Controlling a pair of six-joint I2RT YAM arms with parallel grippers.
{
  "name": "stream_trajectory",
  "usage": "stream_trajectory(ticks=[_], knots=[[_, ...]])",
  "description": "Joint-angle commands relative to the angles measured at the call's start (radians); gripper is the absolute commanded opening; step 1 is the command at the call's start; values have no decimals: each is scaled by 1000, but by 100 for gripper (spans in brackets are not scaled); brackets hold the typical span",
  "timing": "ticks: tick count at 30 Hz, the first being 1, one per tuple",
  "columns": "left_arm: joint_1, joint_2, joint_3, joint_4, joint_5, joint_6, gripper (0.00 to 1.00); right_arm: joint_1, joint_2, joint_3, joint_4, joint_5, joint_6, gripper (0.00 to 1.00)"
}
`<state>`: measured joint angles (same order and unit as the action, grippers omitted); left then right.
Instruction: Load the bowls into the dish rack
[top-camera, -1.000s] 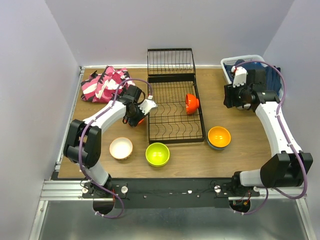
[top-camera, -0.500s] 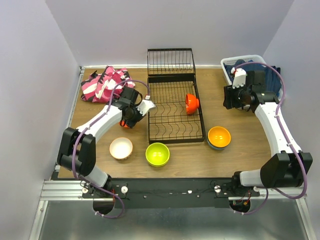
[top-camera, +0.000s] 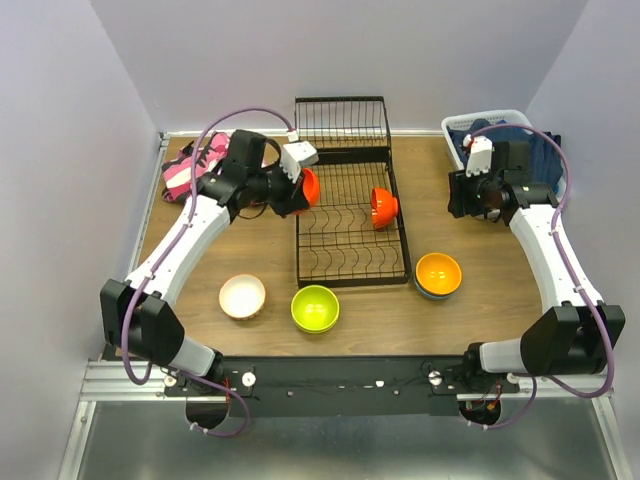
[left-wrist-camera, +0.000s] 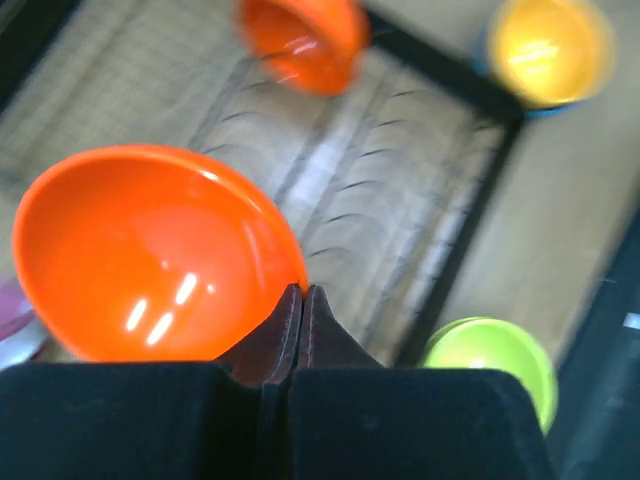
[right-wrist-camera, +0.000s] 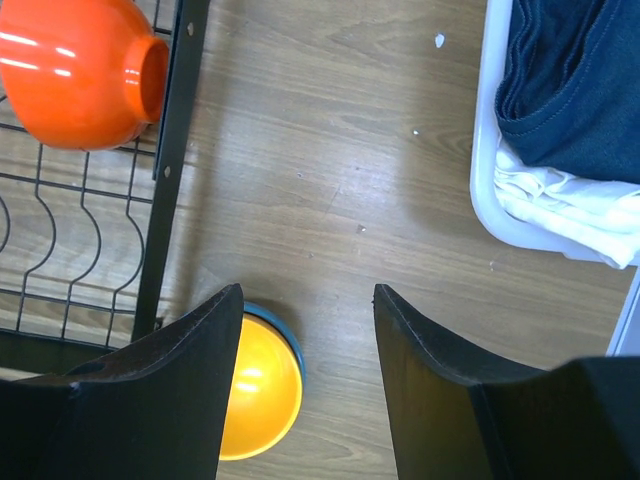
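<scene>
Left gripper (left-wrist-camera: 301, 292): fingers pressed together on the rim of the held red-orange bowl (left-wrist-camera: 150, 250); arm reaches toward the far left part of the dish rack (top-camera: 348, 282).
Held red-orange bowl, place: at the rack's left edge, tilted on its side; the wrist view is blurred, so it only seems to hang clear of the wires.
Racked red-orange bowl (top-camera: 384, 207): on its side among the tines by the rack's right edge.
Orange bowl (top-camera: 438, 271): on the table (top-camera: 200, 262) just right of the rack's near corner, nested in the blue bowl (right-wrist-camera: 262, 312), of which only a thin rim shows.
Lime green bowl (top-camera: 314, 308): upright on the table, just in front of the rack.
Cream-white bowl (top-camera: 242, 296): upright, just left of the lime green one.
Right gripper (right-wrist-camera: 305, 380): fingers apart, nothing between them; hangs over bare table between the rack and the white laundry basket (right-wrist-camera: 490, 200).
Basket contents: dark blue cloth (right-wrist-camera: 570, 90) over white fabric.
Pink patterned cloth (top-camera: 200, 170): far left corner of the table.
</scene>
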<state>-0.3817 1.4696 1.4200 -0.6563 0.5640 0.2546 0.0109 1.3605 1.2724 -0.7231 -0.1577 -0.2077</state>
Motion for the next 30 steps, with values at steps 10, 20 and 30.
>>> stream_trajectory(ticks=[10, 20, 30], knots=[[-8, 165, -335, 1295, 508, -1049, 0, -6, -43, -5, -18, 79, -1, 63], [6, 388, -377, 1699, 445, -1448, 0, -8, -52, -21, -55, 107, -7, 63], [17, 577, -346, 1989, 361, -1706, 0, -8, -17, 18, -87, 144, -24, 63]])
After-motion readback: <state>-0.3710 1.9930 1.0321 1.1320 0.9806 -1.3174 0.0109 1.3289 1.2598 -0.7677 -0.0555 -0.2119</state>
